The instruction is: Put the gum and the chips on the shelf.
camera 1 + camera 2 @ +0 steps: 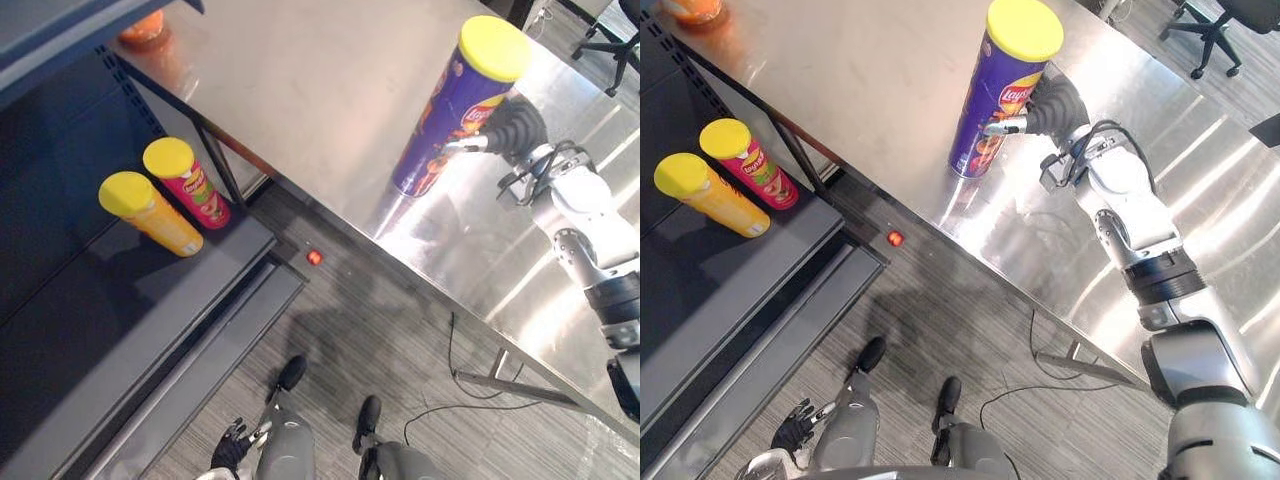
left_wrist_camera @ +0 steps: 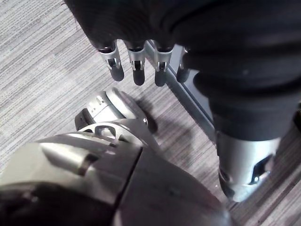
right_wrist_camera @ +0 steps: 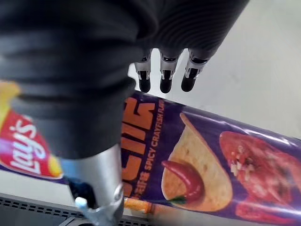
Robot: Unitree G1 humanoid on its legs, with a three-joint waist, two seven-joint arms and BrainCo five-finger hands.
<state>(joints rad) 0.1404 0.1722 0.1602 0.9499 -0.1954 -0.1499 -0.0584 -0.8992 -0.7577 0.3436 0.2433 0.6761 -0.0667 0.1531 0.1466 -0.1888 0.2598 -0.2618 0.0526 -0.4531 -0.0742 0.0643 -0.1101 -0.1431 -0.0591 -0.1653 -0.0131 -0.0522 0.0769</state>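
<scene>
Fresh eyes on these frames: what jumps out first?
The tall purple chips can with a yellow lid stands upright on the steel table, the right hand against its side with fingers straight. To the robot's left, a yellow can and a red can stand side by side on the dark shelf. The left hand hangs open, low over the floor.

steel table (image 1: 300, 90) seen across upper centre and right | orange object (image 1: 145, 27) set on it at upper left corner, kind not made out | small red thing (image 1: 315, 257) seen on grey striped carpet (image 1: 380, 340), centre | black office chair (image 1: 1215, 30) seen at upper right
</scene>
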